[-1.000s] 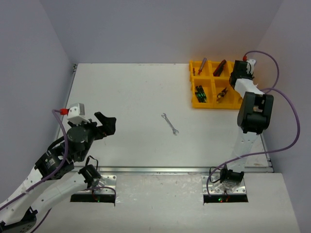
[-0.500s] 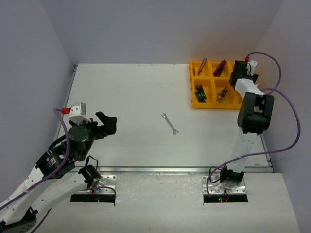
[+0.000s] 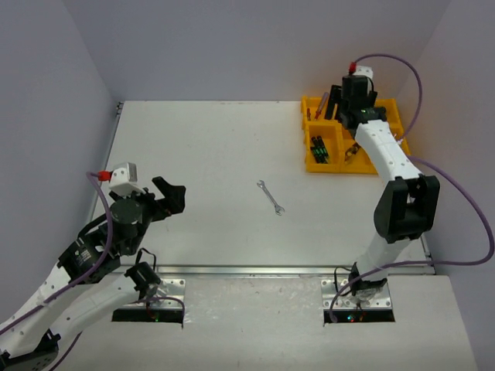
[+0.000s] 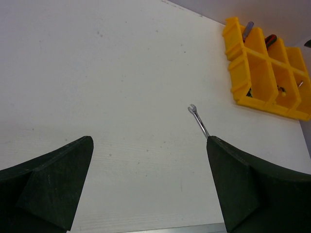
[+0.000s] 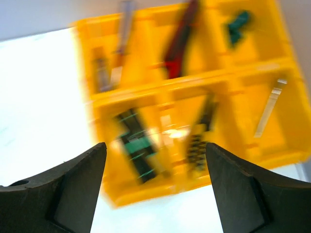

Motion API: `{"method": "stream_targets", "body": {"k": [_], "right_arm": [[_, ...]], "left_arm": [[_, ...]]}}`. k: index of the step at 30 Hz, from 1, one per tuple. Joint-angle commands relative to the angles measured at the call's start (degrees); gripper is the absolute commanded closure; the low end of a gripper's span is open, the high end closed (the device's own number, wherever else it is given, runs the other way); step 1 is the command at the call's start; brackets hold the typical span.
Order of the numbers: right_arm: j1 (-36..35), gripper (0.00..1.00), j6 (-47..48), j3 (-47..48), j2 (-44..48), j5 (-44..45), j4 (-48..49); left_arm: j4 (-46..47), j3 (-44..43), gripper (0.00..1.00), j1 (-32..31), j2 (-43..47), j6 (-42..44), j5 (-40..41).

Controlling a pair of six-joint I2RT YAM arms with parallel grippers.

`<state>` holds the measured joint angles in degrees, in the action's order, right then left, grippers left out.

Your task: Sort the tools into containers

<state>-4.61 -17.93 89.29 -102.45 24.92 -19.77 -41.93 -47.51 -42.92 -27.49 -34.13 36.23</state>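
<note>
A silver wrench (image 3: 271, 197) (image 4: 198, 119) lies alone on the white table. The yellow tray (image 3: 329, 168) (image 5: 146, 194) stands at the back right. Its containers hold black-green screwdrivers (image 5: 136, 145), yellow-black pliers (image 5: 200, 138), red-handled cutters (image 5: 180, 41), a blue-red screwdriver (image 5: 125, 22), a green tool (image 5: 238, 24) and a silver wrench (image 5: 269, 109). My right gripper (image 3: 337, 104) (image 5: 155, 148) hovers open and empty above the tray; its view is blurred. Far left of the loose wrench, my left gripper (image 3: 174, 199) (image 4: 149, 145) is open with nothing in it.
Grey walls close the table on the left, back and right. The right arm's purple cable (image 3: 410, 93) loops above the tray's right end. A metal rail (image 3: 271, 270) runs along the table's near edge.
The right arm has swung from the tray's right end leftward over its middle, and its jaws have opened. The left arm has barely shifted.
</note>
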Motion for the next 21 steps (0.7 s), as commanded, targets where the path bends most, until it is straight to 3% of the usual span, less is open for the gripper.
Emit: {"method": "stream_targets", "body": {"k": [1,9,14,21], "right_arm": [[-11.1,0.18,2.5,1.7,2.5,-12.9,-12.1],[-28.6,0.2,-1.8,-0.3,-7.9,-15.6,-23.1],[-31.6,0.23,-2.7,0.8,-13.9,-17.9,-24.4],[-31.6,0.43,-0.4,4.3,-21.8,-20.0,-27.3]], "left_arm": [[0.3,-0.3,0.0,0.8,0.1,-1.6,2.7],[0.6,-0.3,0.0,0.9,-1.6,-1.0,1.6],[0.7,-0.3,0.0,0.8,-3.3,-0.7,1.1],[1.4,-0.2,0.0,0.9,-3.1,0.0,0.1]]}}
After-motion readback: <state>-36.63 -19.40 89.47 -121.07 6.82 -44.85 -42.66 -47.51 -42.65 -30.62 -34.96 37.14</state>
